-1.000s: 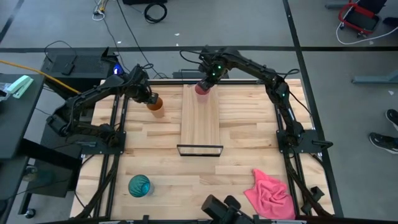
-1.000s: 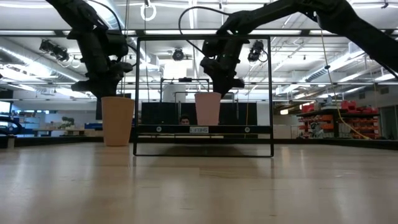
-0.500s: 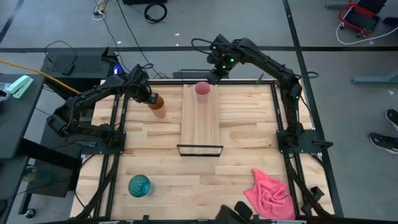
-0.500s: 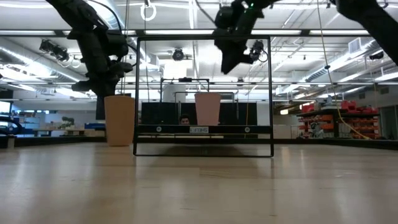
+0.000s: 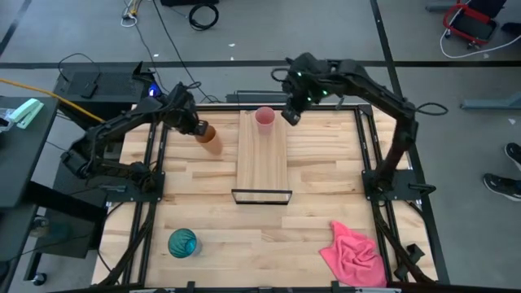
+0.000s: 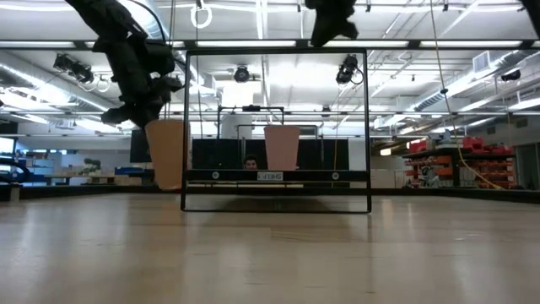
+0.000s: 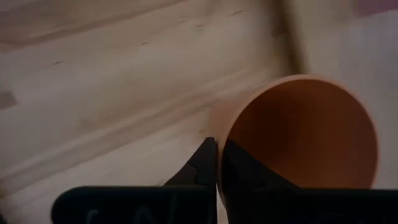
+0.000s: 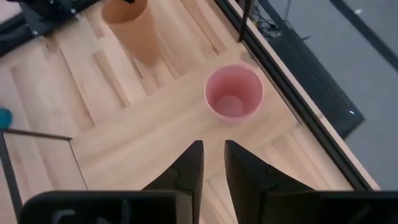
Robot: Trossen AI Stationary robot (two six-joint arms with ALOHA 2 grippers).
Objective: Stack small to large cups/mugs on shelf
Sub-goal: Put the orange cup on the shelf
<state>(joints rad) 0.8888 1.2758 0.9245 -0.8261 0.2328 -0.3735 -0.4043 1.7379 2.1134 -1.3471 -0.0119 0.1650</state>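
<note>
Gripping the orange cup [image 5: 209, 139] beside the shelf [image 5: 262, 159], left end effector [image 5: 198, 130], right end effector [image 5: 291, 115] empty, fingers slightly apart, near the pink cup [image 5: 264, 118]

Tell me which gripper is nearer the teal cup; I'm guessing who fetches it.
Left. The left gripper, shut on the orange cup, is on the teal cup's side of the shelf; the right gripper hovers beyond the pink cup.

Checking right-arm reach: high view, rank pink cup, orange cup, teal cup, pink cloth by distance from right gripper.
From right gripper:
1. pink cup, beside it on the shelf.
2. orange cup, in left gripper.
3. pink cloth, near right.
4. teal cup, near left.
</note>
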